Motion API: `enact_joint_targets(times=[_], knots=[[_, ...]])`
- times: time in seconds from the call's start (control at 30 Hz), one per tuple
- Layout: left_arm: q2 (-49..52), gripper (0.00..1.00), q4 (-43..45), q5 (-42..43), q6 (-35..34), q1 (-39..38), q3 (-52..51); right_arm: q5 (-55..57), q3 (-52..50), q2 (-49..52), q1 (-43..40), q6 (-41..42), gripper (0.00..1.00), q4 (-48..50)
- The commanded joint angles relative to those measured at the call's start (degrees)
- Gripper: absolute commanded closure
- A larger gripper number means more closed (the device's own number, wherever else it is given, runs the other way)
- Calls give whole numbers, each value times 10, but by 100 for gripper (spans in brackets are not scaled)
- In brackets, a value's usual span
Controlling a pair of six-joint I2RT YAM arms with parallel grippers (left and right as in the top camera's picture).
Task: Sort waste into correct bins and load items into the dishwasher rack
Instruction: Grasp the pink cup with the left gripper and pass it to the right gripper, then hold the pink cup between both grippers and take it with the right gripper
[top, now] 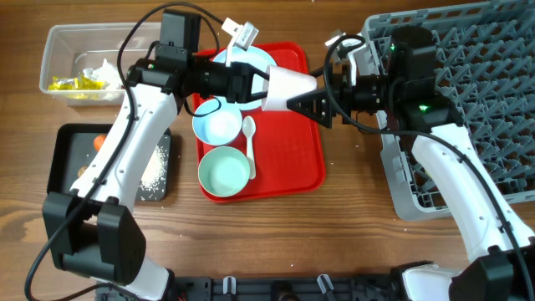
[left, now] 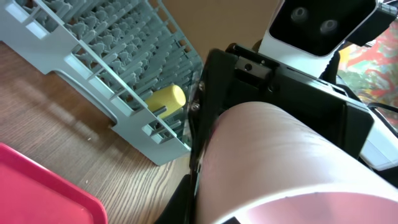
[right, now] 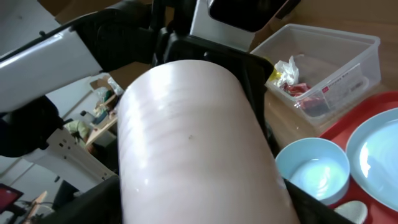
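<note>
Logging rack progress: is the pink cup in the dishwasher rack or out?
Out. The pink cup hangs sideways between the left gripper and right gripper above the red tray, short of the dishwasher rack.

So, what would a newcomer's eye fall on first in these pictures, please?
The pink cup, held in mid-air between the left tool and right tool above the red tray. Next, the big grey dishwasher rack on the right, a yellow cup already inside.
</note>
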Motion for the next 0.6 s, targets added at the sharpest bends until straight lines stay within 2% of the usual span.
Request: enact_joint_targets(times=[0.0,0.07,0.17,0.33,0.5,0.57], knots=[[2,96,5,17,7,-3,7,-9,-2,5,2,0,30,4],[2,96,8,14,7,-3,7,-10,-2,5,2,0,35,4],[2,86,7,6,7,-3,7,-10,-2,4,2,-2,40,17],[3,75,2,-11,7,-3,7,-9,-2,4,0,-5,43,23],[3,70,-24,-45,7,-2,7,-9,-2,4,-19,-17,45,18],[3,63,-23,-52,7,-2,7,-9,-2,4,-31,-17,45,13]])
